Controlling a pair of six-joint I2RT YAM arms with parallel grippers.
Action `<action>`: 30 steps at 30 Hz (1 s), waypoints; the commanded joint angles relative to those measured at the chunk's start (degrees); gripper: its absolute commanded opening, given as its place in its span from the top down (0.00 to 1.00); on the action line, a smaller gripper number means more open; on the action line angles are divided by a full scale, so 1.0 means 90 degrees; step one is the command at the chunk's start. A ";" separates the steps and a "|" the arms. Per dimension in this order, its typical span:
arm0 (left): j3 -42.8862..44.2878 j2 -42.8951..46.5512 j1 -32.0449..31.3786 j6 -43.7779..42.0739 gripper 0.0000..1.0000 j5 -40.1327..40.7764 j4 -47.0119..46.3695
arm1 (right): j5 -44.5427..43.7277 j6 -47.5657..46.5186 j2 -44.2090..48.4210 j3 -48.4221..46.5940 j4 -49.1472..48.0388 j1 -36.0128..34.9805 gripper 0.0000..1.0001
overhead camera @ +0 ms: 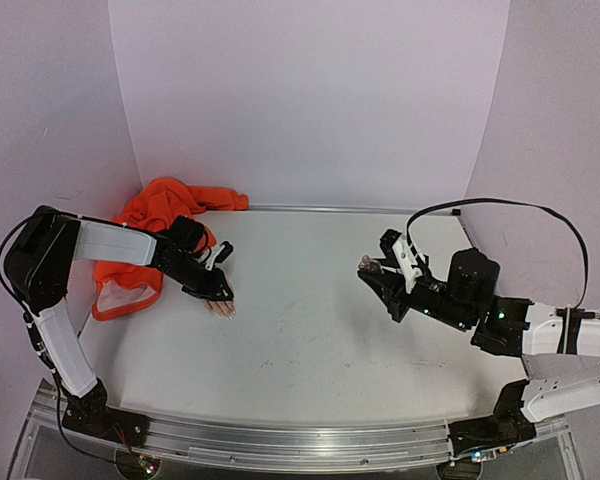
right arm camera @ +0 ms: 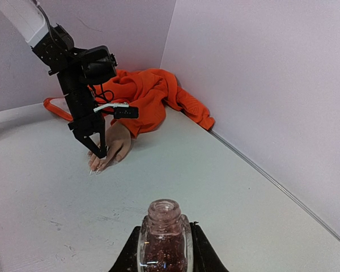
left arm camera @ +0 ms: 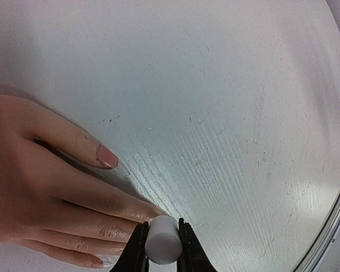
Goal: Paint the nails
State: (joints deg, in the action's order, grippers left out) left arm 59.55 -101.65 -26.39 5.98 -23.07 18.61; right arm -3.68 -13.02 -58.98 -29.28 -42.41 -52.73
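Note:
The flesh-coloured mannequin hand [overhead camera: 218, 305] lies flat at the left of the table, its orange sleeve [overhead camera: 160, 215] bunched behind it. Its nails show in the left wrist view, the thumb nail [left arm camera: 106, 157] pinkish. My left gripper [left arm camera: 163, 243] is shut on the pale cylindrical cap [left arm camera: 162, 241], held right over the fingertips; the brush below it is hidden. My right gripper [right arm camera: 165, 249] is shut on the open glass bottle [right arm camera: 164, 238] of reddish glitter polish, held upright above the table's right part [overhead camera: 370, 266].
The white table [overhead camera: 310, 330] ends in a metal rail at the back and the near edge. Purple walls close in on three sides. The orange fabric lies in the back left corner [right arm camera: 153, 90].

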 commanded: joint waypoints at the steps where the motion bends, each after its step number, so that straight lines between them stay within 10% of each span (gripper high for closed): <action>1: 0.0305 -0.0094 0.0042 -0.0054 1.00 -0.0257 -0.0046 | 0.0028 0.0078 0.0050 -0.0018 -0.0510 0.0024 1.00; 30: 0.0027 0.0014 -0.0164 0.0127 1.00 0.0027 0.0029 | 0.0053 0.0089 0.0100 -0.0003 -0.0509 0.0031 1.00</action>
State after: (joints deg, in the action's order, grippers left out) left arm 59.77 -102.24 -27.20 6.50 -23.77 18.59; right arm -3.66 -12.99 -58.96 -29.06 -42.44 -52.64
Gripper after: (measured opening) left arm 0.150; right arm 0.214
